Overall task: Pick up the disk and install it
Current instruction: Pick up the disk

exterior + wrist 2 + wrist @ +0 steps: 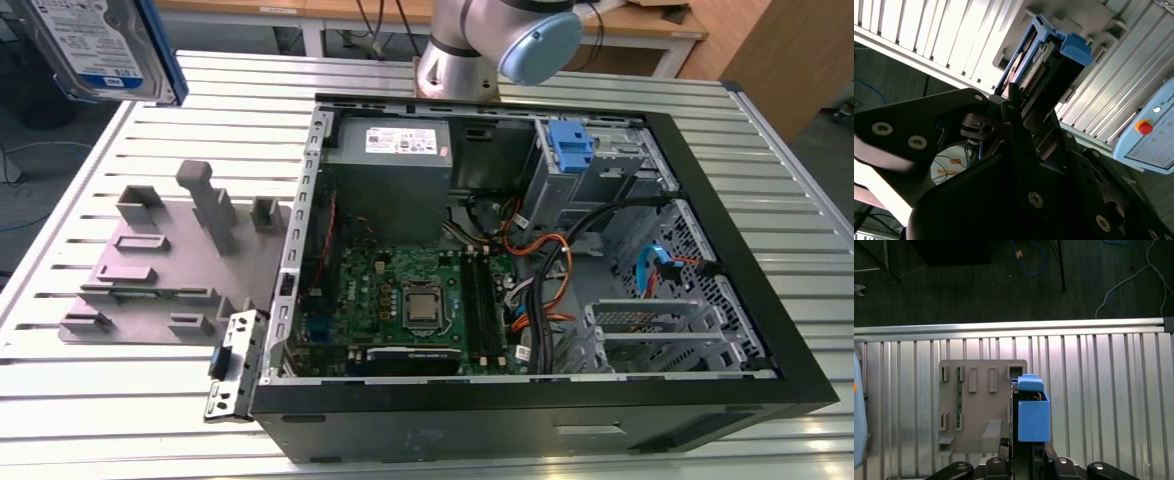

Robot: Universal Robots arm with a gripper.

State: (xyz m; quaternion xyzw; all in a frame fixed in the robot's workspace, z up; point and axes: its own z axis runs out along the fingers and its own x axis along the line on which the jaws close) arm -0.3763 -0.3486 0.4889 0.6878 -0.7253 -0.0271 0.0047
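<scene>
Where the exterior view takes in the slatted tabletop, the disk hangs above its far corner at the exterior view's left, apart from the grey fixture plate and the open computer case. In the second wrist view the gripper is clamped on the disk. In the first wrist view the disk overlaps the fixture plate's edge.

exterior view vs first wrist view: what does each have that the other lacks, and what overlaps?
Exterior view: the open computer case with motherboard and power supply. First wrist view: the cable-strewn floor, and the hand gripping the disk edge-on. Shared: the disk, the grey fixture plate, the slatted table.
</scene>
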